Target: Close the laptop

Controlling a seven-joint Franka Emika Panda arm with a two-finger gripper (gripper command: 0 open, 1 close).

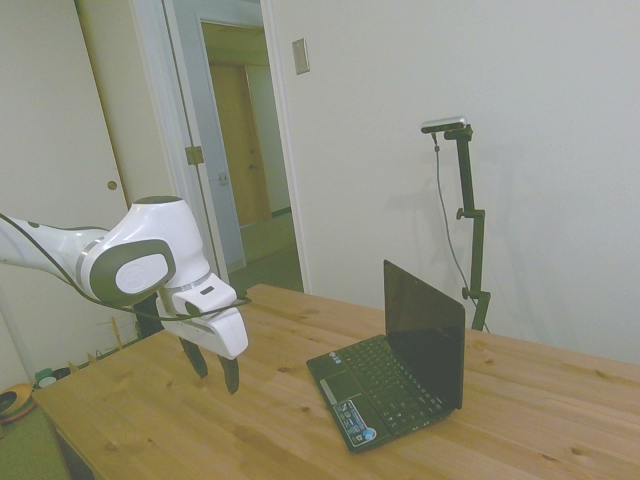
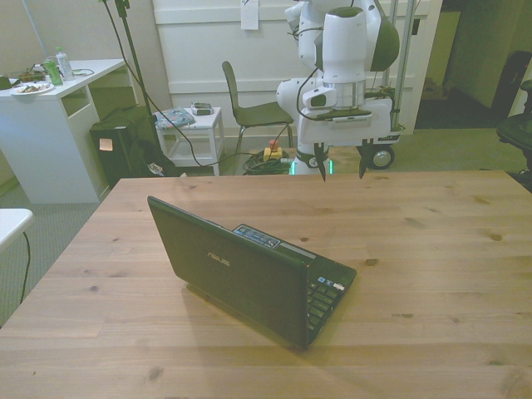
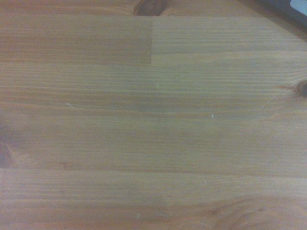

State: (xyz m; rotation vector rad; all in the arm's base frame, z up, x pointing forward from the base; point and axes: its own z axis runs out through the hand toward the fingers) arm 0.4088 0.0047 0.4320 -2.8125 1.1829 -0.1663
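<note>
Clearly you have not started: the small black netbook laptop (image 2: 249, 270) stands near the middle of the wooden table (image 2: 432, 249), its lid upright, with "ASUS" readable on the lid's back. Behind the laptop, well apart, the white arm's two-finger gripper (image 2: 341, 164) hangs open, holding nothing.

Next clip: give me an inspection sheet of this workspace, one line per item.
Surface: wooden table, bare apart from the laptop.
Job's things: laptop, lid open and upright, untouched.
Clutter: nothing seen on the table.
Grippers: tool open, empty, above the table, apart from the laptop.
Cables: black cable along the arm.
Surroundings: chair, white desk, open door.
</note>
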